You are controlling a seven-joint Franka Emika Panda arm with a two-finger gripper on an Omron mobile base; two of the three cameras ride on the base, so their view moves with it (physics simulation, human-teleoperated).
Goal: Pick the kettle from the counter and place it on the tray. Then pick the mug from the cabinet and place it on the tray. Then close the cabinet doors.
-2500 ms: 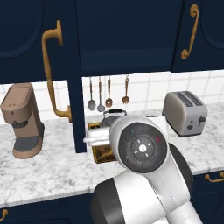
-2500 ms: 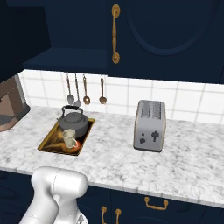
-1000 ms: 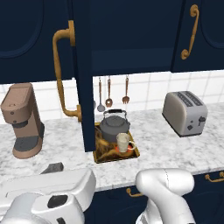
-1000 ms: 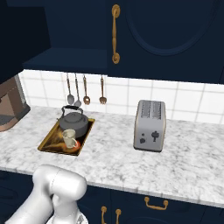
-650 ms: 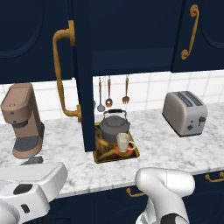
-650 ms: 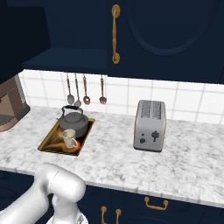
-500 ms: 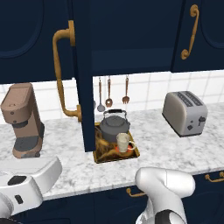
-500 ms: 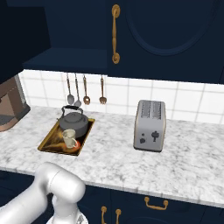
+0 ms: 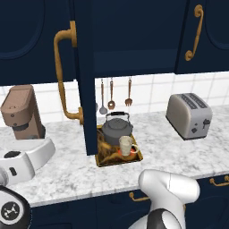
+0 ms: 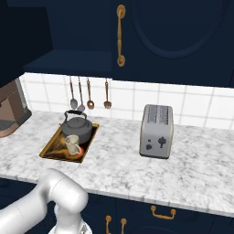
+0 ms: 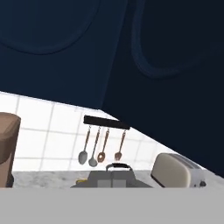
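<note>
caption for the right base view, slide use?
Kettle and mug sit on the tray on the marbled counter, toaster at right, utensils hanging behind.

A kitchen: marbled counter (image 9: 179,152), toaster (image 9: 188,115), hanging utensils (image 9: 111,95), navy cupboards (image 10: 173,41).

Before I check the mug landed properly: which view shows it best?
The left base view: the mug stands upright on the tray before the kettle. The right base view shows it smaller.

glossy white rounded arm links with dark joint caps.
</note>
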